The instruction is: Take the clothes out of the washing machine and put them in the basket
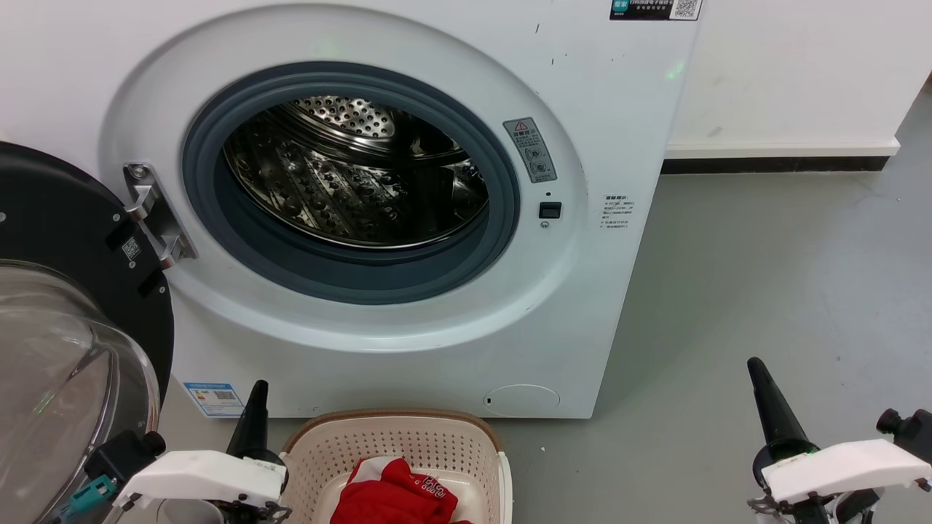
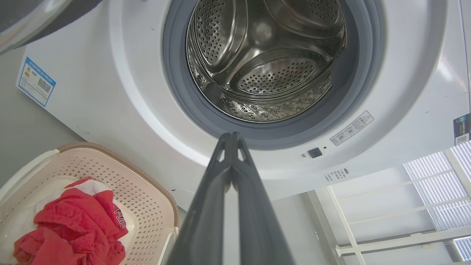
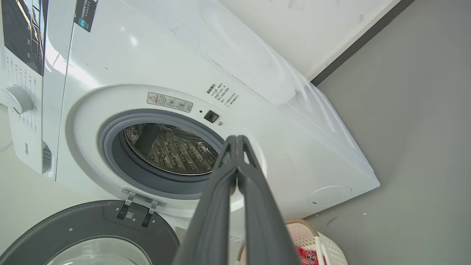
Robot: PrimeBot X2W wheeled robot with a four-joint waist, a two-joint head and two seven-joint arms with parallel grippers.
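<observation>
1. The clothes (image 1: 393,498) lie bunched in the basket (image 1: 397,422), which stands on the floor close before the washing machine (image 1: 619,145), probably to keep the carry short.
2. The drum (image 1: 349,182) shows no fabric.
3. The left gripper (image 2: 230,137) and right gripper (image 3: 236,138) hang low, jaws pressed together, empty; the task looks done.
</observation>
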